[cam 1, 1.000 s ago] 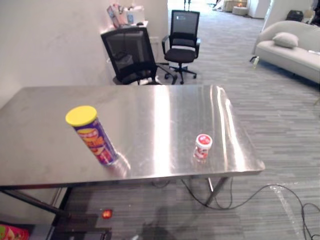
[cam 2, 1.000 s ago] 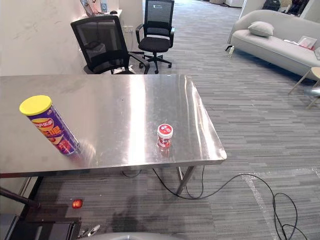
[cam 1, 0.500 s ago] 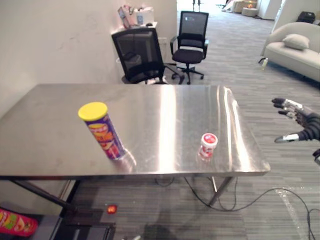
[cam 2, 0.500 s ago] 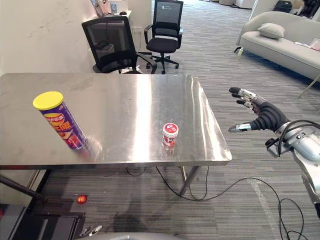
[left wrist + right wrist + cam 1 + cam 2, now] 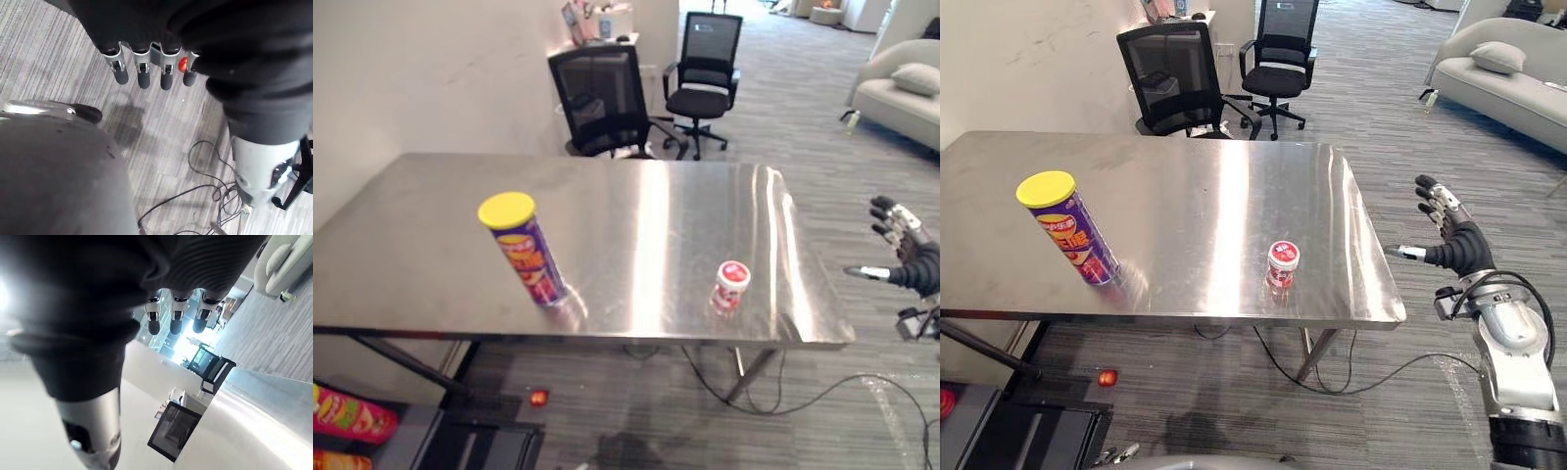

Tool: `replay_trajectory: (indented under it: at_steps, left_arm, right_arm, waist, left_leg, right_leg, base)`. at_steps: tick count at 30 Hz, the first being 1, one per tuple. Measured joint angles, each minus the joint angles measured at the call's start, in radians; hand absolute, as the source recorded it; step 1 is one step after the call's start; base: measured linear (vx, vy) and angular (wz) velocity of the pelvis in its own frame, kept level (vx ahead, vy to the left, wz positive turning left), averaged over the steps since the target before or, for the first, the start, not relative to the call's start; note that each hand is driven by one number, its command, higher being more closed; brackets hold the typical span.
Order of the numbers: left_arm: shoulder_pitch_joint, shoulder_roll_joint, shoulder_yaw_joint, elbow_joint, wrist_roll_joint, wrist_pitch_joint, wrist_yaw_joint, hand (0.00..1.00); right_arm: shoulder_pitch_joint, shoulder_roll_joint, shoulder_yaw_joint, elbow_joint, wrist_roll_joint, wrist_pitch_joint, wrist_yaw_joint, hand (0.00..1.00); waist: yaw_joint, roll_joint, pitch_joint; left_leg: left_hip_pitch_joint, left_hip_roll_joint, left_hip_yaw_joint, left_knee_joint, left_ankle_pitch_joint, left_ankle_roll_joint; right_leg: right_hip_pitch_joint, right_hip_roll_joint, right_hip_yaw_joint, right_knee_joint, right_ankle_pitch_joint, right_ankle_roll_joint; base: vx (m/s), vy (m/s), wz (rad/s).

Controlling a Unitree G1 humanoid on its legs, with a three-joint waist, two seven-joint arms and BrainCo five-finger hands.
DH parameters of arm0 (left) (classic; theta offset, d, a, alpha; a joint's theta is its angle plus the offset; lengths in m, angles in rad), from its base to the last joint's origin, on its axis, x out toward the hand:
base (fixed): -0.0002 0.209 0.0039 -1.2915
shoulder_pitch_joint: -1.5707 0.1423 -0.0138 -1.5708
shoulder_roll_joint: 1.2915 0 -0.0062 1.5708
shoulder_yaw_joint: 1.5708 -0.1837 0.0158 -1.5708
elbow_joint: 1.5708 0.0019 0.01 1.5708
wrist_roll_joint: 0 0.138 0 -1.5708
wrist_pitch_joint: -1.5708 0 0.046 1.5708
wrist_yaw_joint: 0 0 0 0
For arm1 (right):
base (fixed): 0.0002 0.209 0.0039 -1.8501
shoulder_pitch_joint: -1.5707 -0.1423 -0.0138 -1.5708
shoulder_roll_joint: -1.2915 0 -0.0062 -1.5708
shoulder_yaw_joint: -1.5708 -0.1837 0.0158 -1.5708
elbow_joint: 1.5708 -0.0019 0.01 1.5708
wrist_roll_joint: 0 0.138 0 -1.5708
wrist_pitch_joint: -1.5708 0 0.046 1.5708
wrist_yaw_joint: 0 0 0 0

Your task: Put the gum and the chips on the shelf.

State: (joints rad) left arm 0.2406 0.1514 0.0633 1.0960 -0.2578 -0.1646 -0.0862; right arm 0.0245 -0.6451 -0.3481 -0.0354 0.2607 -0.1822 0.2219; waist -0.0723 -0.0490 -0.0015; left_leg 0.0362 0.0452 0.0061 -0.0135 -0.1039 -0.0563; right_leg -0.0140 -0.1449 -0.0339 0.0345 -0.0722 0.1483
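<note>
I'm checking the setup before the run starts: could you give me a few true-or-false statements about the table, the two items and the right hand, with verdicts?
1. The chips can stands on the table with its yellow lid on. True.
2. The gum jar lies on the floor. False: it stands on the table, near the front right corner.
3. The right hand is open beyond the table's right edge, holding nothing. True.
4. The chips can is to the right of the gum jar. False: it is to its left.
5. Two black chairs stand behind the table. True.
</note>
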Motion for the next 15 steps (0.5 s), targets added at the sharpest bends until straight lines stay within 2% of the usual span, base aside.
replay_trajectory:
  at_steps: [4,7,11,15]
  left_arm:
    - [-0.001,-0.001,0.002,-0.001,0.028,0.000,0.019,0.00]
    - [-0.002,-0.001,0.002,-0.003,0.039,0.000,0.030,0.00]
    - [-0.011,-0.004,0.002,-0.005,0.043,0.000,0.039,0.00]
    - [-0.010,-0.003,0.002,-0.022,0.044,0.000,0.039,0.00]
  right_arm:
    - [0.003,0.106,-0.054,0.002,-0.066,-0.001,-0.085,0.00]
    - [0.021,0.148,-0.082,0.003,-0.068,-0.001,-0.109,0.00]
    - [0.040,0.165,-0.083,0.003,-0.092,-0.001,-0.107,0.00]
    - [0.054,0.196,-0.074,0.006,-0.103,-0.001,-0.092,0.00]
  waist:
    - [0.000,0.002,0.005]
    - [0.007,0.000,0.008]
    - [0.022,0.004,0.023]
    - [0.024,0.001,0.041]
  left_leg:
    - [-0.007,-0.001,-0.010,0.000,0.000,0.000]
    - [-0.016,-0.001,-0.020,0.000,0.003,-0.002]
    - [-0.016,0.001,-0.023,0.000,0.004,-0.002]
    - [-0.018,0.000,-0.029,-0.003,0.005,-0.003]
  right_leg:
    - [0.001,-0.002,-0.010,-0.001,0.000,0.000]
    - [0.001,-0.001,-0.016,-0.007,0.000,0.000]
    - [0.002,0.001,-0.019,-0.009,0.000,0.000]
    - [0.005,0.001,-0.025,-0.014,0.000,0.000]
  base:
    - [-0.01,-0.003,0.05]
    - [-0.02,-0.005,0.10]
    - [0.00,-0.001,0.01]
    - [0.01,-0.002,0.04]
